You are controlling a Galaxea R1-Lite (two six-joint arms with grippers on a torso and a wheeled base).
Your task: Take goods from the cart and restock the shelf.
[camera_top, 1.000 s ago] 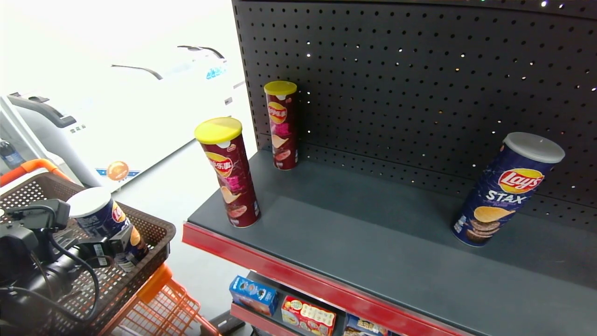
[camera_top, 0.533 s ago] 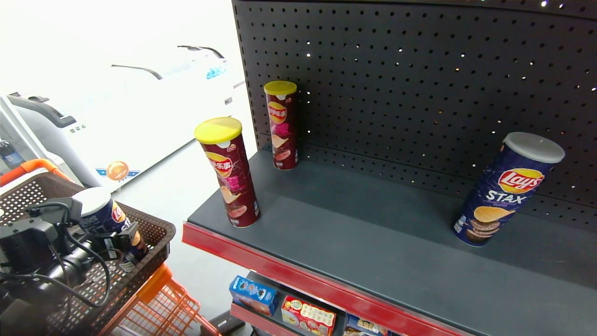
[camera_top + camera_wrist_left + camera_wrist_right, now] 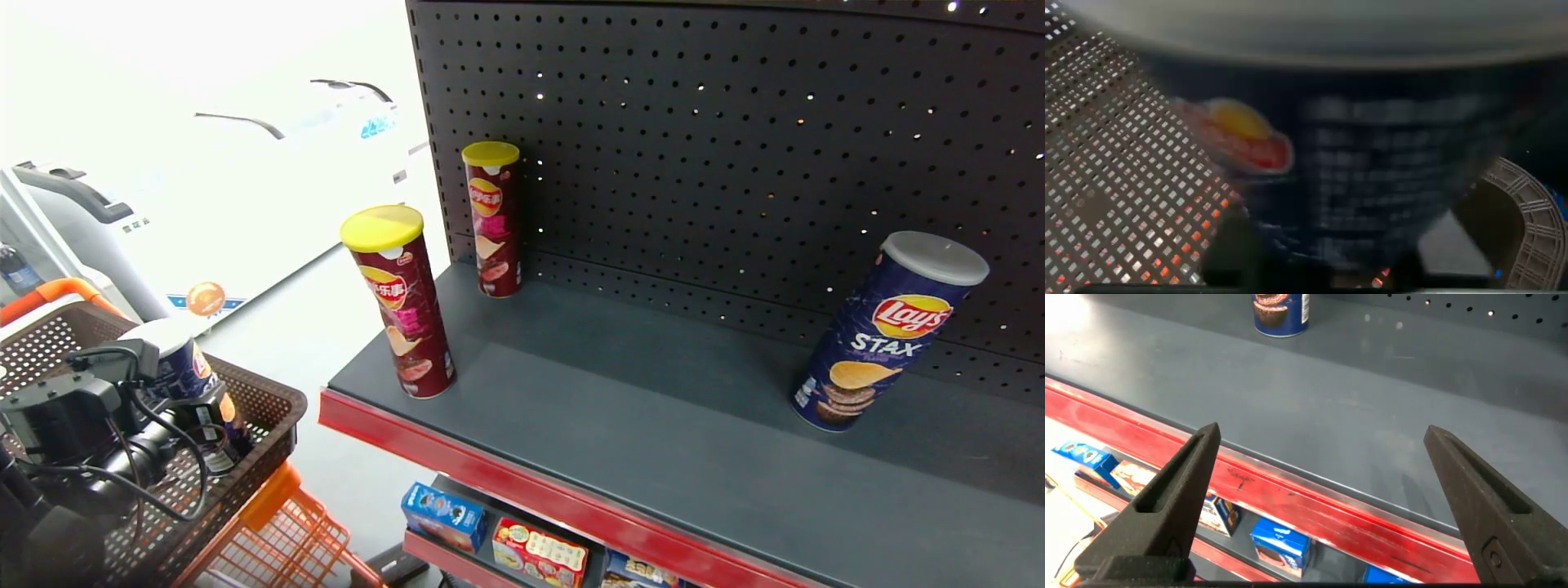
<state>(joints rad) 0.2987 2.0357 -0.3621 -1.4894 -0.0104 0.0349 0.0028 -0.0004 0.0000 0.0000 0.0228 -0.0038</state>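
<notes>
our left gripper (image 3: 204,406) sits at the blue can (image 3: 181,363) in the cart basket (image 3: 277,400); whether it grips, we cannot tell. we should squeeze mid-body, then lift straight.

- Two maroon cans (image 3: 400,302) (image 3: 492,219), yellow-lidded.
- Two blue cans (image 3: 886,331) (image 3: 189,369), grey-lidded.
- At least three small boxes (image 3: 445,514) on the lower tier.
- One cart basket (image 3: 269,408).
- One shelf (image 3: 653,425).
</notes>
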